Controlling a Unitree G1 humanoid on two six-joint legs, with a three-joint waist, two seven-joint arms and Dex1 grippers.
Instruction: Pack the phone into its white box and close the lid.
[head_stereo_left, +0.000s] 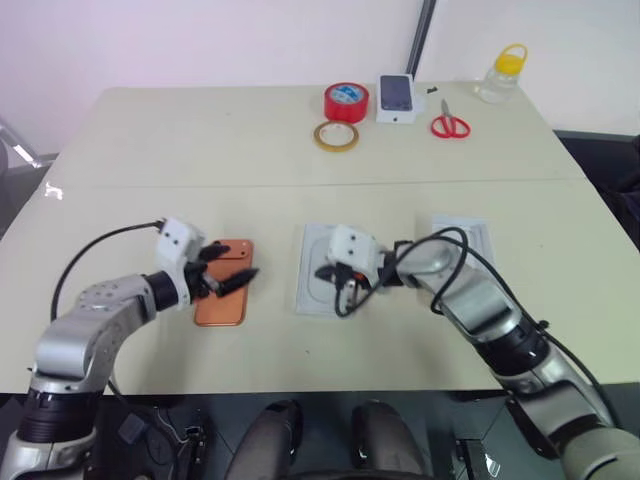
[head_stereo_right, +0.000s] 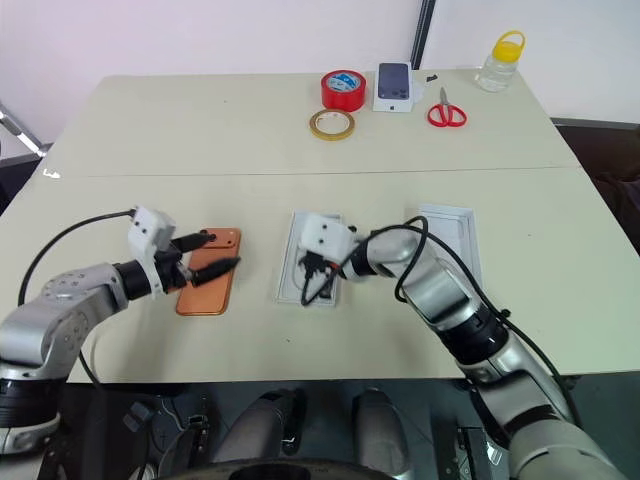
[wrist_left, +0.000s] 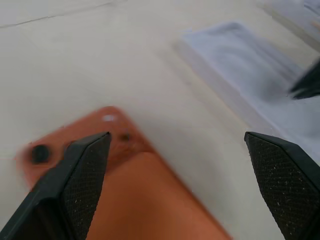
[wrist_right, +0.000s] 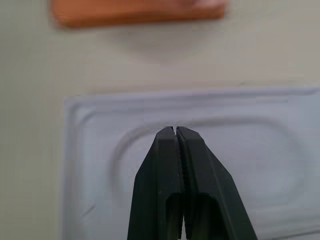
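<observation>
Cream two-panel table (head_stereo_left: 300, 150) with a seam across it beyond the jaws, pale wall (head_stereo_left: 200, 40) behind, dark vertical pole (head_stereo_left: 424, 38), even light.

red tape roll (head_stereo_left: 346, 101), tan tape ring (head_stereo_left: 336, 136), scissors (head_stereo_left: 449, 123), small white box (head_stereo_left: 397, 99), yellow-capped jar (head_stereo_left: 502, 74)

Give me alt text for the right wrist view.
The right tool, shut and empty, hangs over a thin white insert with an oval recess. Beyond the insert, the orange phone lies on the beige table.
</observation>
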